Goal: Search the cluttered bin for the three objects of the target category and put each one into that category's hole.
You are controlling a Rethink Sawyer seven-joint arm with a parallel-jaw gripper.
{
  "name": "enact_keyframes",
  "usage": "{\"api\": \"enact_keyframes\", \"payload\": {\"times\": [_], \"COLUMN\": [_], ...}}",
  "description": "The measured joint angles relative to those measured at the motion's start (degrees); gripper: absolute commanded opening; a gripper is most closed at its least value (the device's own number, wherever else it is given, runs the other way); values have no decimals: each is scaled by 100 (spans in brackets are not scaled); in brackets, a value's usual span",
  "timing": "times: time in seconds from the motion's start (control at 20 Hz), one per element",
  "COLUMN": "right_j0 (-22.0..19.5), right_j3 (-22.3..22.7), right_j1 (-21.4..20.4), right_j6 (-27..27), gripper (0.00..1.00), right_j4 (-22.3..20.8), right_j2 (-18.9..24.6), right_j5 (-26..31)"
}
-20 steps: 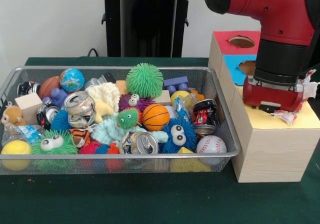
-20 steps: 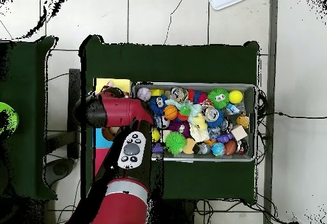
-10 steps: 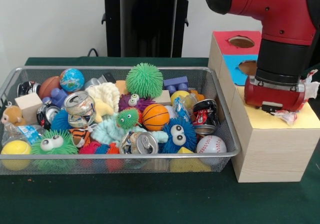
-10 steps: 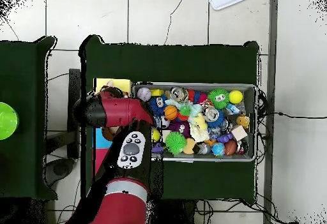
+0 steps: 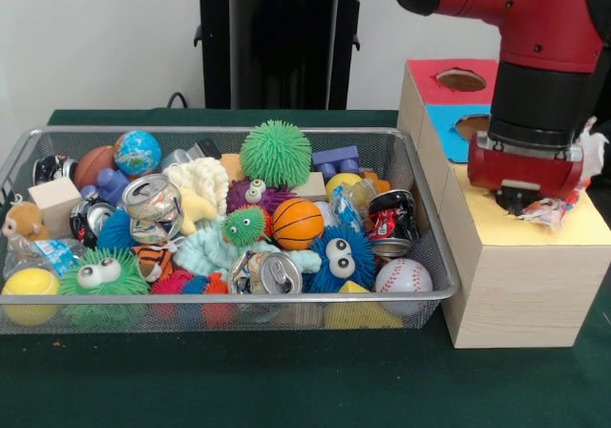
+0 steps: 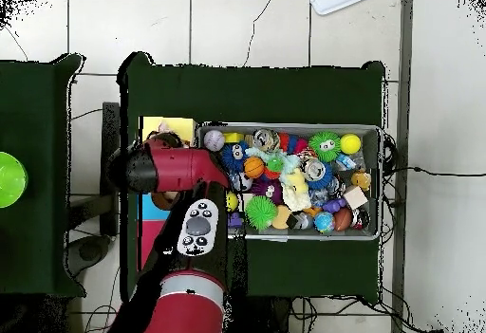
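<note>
One red and black arm comes down over the wooden sorting box with red, blue and yellow top panels (image 5: pixel 516 285). Front view: the gripper (image 5: pixel 516 199) reaches down into the yellow panel's hole, under the red wrist block. Right beside it, at the panel's right edge, lies a crumpled clear plastic wrapper with red print (image 5: pixel 554 210), touching the panel. Cannot tell whether the gripper grips that wrapper or has let go; the tips are too dark and hidden. Little of the hole shows in the yellow panel; the wrist covers that spot. The wire mesh bin full of toys, balls and crushed cans (image 5: pixel 431 256) sits touching the box's left side.

Overhead view: the arm's elbow covers the box's middle; the yellow end (image 6: pixel 171 126) and parts of the blue and red panels show. Gripper and wrapper hidden. My judgement: the drop depends on the wrapper lying directly over the hole, not beside it.
</note>
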Motion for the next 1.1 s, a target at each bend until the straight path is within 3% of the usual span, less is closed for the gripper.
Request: {"api": "enact_keyframes", "payload": {"times": [0.35, 0.4, 1.1], "right_j0": [-11, -35, -392], "right_j3": [196, 226, 234], "right_j1": [-550, -694, -1260], "right_j6": [0, 0, 0], "gripper": [100, 0, 0], "right_j4": [-150, -150, -317], "right_j2": [55, 61, 55], "right_j5": [577, 725, 900]}}
